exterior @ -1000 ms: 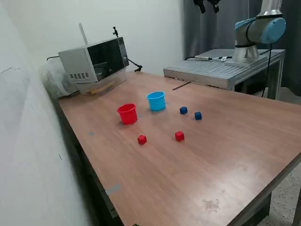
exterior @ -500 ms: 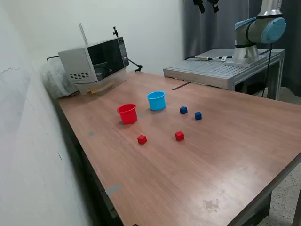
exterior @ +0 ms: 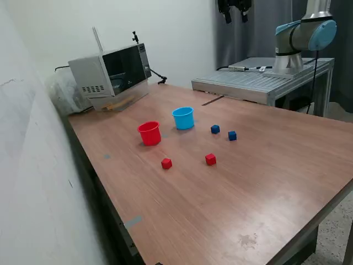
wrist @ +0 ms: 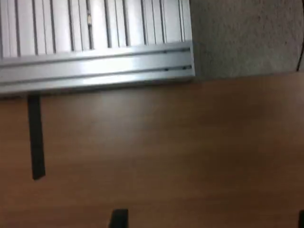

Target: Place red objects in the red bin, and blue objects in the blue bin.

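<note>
The gripper [exterior: 234, 8] hangs high above the far edge of the wooden table [exterior: 265, 182], and its fingers are spread wide. All lies well below it and apart: two red cubes [exterior: 166, 163] [exterior: 210, 159], two blue cubes [exterior: 215, 129] [exterior: 232, 135], the red cup [exterior: 149, 133], the blue cup [exterior: 183, 117]. I think it should descend straight over one cube, fingers wide. I can read no writing anywhere

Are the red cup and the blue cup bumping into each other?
Apart. The exterior view shows bare table between the red cup and the blue cup.
</note>
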